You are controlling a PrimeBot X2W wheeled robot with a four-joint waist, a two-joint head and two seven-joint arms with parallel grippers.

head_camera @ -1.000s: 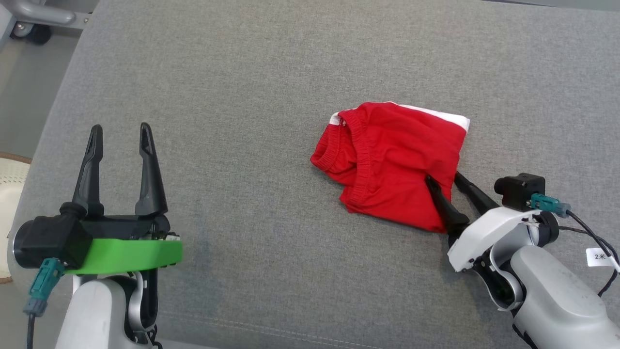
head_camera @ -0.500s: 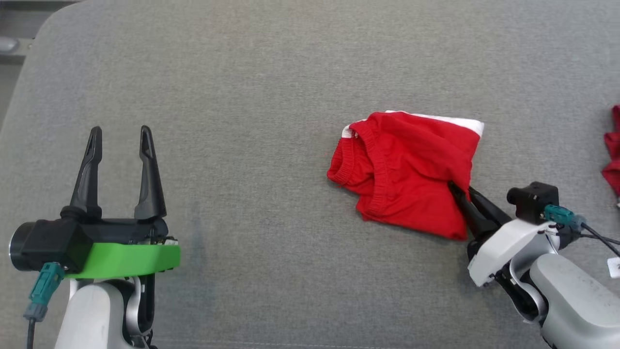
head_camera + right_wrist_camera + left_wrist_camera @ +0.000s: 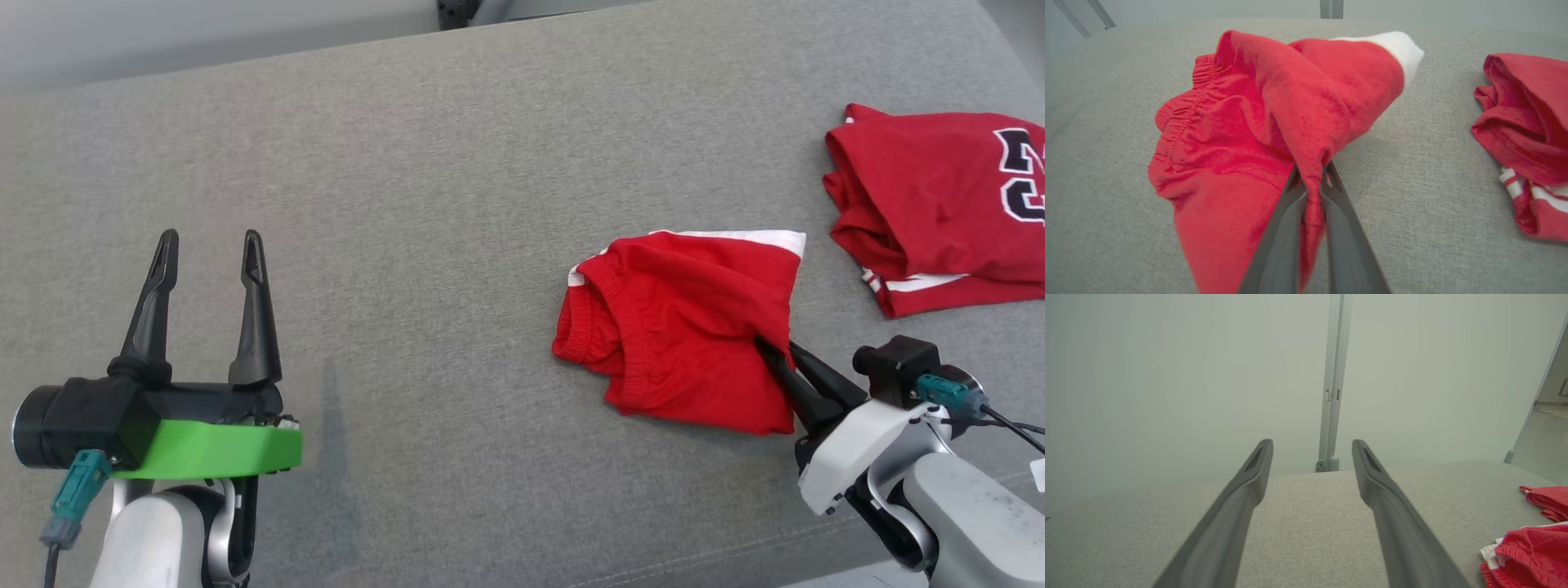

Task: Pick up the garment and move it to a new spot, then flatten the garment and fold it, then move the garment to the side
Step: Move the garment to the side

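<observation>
The garment (image 3: 682,327) is a folded pair of red shorts with a white stripe and an elastic waistband, lying on the grey cushion right of centre. My right gripper (image 3: 775,349) is shut on the garment's near right edge; in the right wrist view a pinched ridge of red cloth (image 3: 1312,179) rises between the two closed fingers. The garment (image 3: 1274,122) bunches up away from the grip there. My left gripper (image 3: 208,245) hovers open and holds nothing at the lower left, far from the garment (image 3: 1527,555), which peeks in at the left wrist view's lower right.
A second red garment (image 3: 939,204) with dark letters and white stripes lies folded at the far right, close to the held one, and also shows in the right wrist view (image 3: 1527,134). The grey cushion (image 3: 424,212) runs wide and bare to the left. Its front seam (image 3: 735,547) runs near my right arm.
My right gripper has closed on the garment's edge, pulling a fold of it up. The head camera has swung, bringing the second red garment into view. The left gripper stays open.
</observation>
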